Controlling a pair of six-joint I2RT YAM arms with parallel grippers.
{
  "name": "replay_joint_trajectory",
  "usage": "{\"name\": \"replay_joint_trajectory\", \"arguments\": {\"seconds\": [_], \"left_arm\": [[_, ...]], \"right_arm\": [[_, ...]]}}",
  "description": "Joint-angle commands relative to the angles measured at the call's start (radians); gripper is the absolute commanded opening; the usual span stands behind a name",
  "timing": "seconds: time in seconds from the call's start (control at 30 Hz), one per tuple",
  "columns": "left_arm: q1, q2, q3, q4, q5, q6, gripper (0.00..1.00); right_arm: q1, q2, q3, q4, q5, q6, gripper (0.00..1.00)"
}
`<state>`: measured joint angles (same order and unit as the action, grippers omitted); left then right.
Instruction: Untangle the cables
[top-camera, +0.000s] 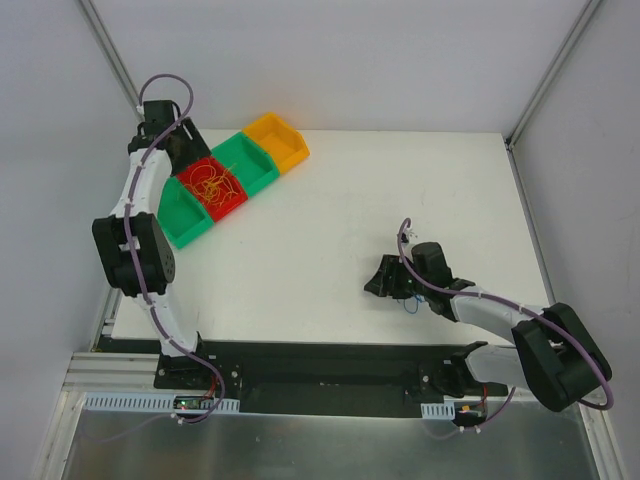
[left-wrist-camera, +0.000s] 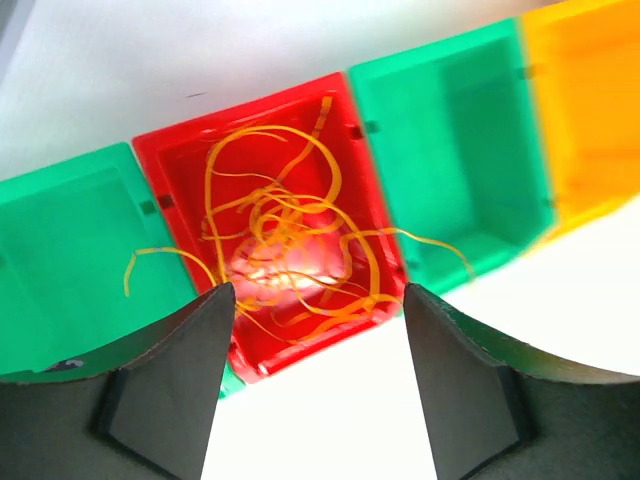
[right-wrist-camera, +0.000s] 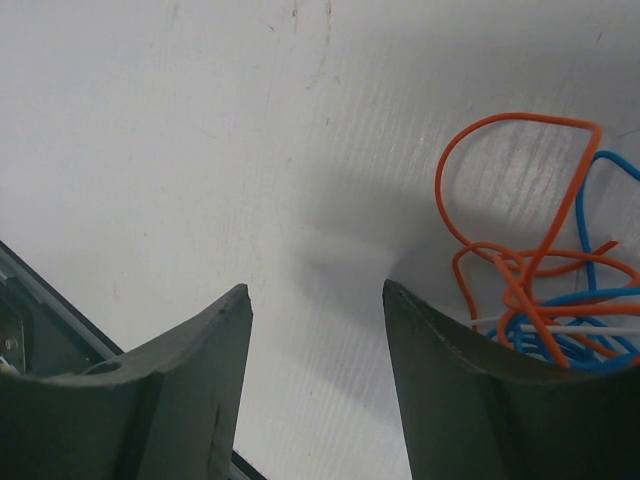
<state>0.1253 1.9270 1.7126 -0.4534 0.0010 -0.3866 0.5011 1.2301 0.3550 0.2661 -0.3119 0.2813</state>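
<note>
Thin yellow-orange cables (left-wrist-camera: 285, 245) lie tangled in a red bin (left-wrist-camera: 180, 150), with a few strands hanging over its walls; they also show in the top view (top-camera: 212, 185). My left gripper (left-wrist-camera: 318, 305) is open and empty, held above the bin's edge; in the top view it is at the back left (top-camera: 178, 145). A small clump of orange, blue and white cables (right-wrist-camera: 545, 305) lies on the table, just beside my right finger (right-wrist-camera: 440, 370). My right gripper (right-wrist-camera: 315, 292) is open and empty, low over bare table. In the top view (top-camera: 376, 282) a blue strand (top-camera: 411, 306) shows under it.
The red bin (top-camera: 232, 203) stands in a diagonal row with a green bin (top-camera: 183, 222) on one side and a green bin (top-camera: 250, 160) and a yellow bin (top-camera: 280, 140) on the other. White walls enclose the table (top-camera: 330, 220). A black rail runs along the near edge.
</note>
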Motion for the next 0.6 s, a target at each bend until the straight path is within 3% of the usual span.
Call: {"name": "replay_joint_trajectory", "arguments": {"seconds": [0.0,0.23,0.47,0.57], "left_arm": [[0.002,-0.17,-0.048,0.013,0.137,-0.08,0.7],[0.0,-0.374,-0.272,0.125,0.358,-0.16,0.79],[0.031,-0.375,-0.326,0.107,0.105,-0.182,0.79],[0.111,-0.283,-0.285,0.093,0.209,-0.322,0.63]], "right_arm": [[-0.006,-0.027,0.016,0.016,0.017,-0.036,0.58],[-0.004,-0.167,0.058,-0.191,0.132,-0.082,0.6],[-0.006,-0.34,0.085,-0.349,0.197,-0.057,0.61],[-0.006,-0.369,0.091,-0.367,0.223,-0.053,0.62]]}}
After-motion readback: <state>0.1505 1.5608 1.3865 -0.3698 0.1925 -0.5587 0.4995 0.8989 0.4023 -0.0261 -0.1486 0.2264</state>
